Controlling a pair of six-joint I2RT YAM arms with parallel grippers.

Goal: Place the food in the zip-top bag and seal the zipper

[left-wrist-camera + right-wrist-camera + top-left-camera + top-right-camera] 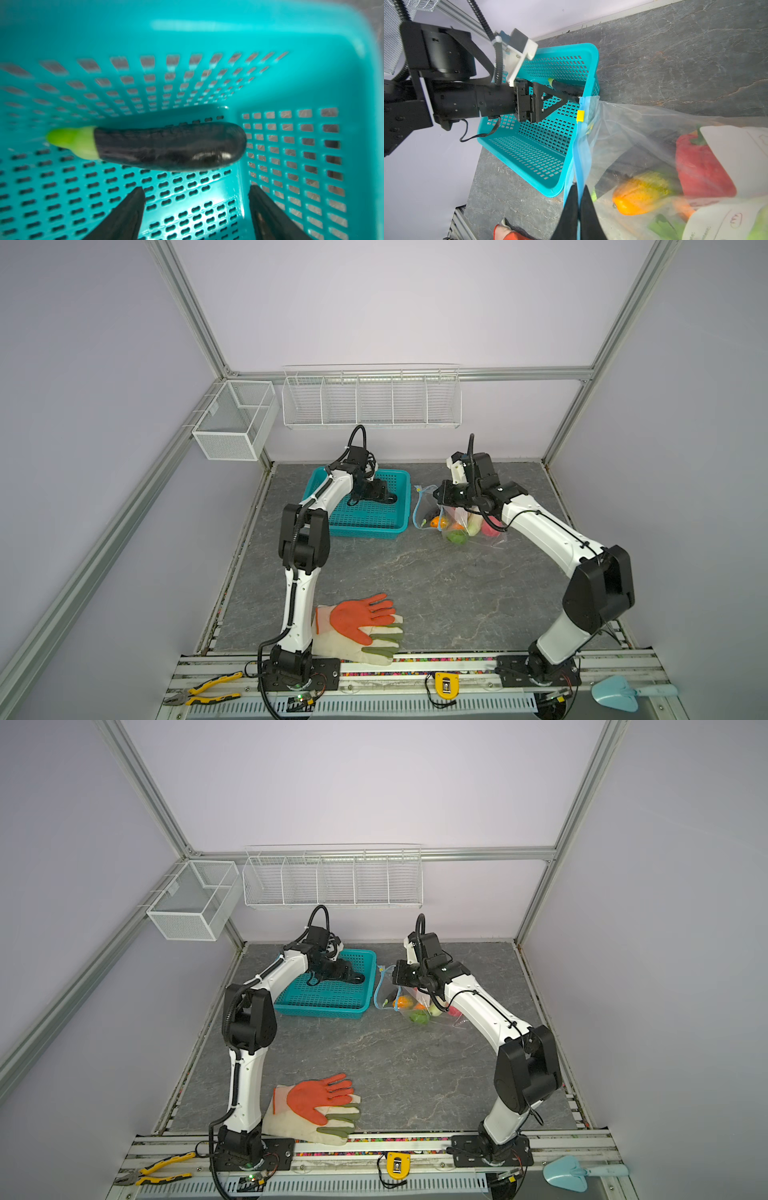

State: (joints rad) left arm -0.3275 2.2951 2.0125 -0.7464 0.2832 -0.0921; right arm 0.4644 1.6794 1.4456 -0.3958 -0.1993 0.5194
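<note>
The basket (207, 31) is teal, perforated. The eggplant (166, 145) looks purple-black, though blurred, with a green cap. The zip-top bag (633, 128) is clear, its zipper (582, 158) light blue, slider (580, 116) yellow; counter (415, 572) grey, veined.

The eggplant (170, 145) has a glossy dark skin with bright highlights and a matt pale green cap. The basket (207, 37) is smooth, slightly shiny teal plastic. The zip-top bag (633, 128) is clear, crinkly film; its zipper (582, 155) is a smooth light blue plastic strip. The tabletop (436, 585) looks like matt grey veined stone. The 2 gloves (361, 628) are knit cloth, 1 palm coated in orange rubber.
</note>
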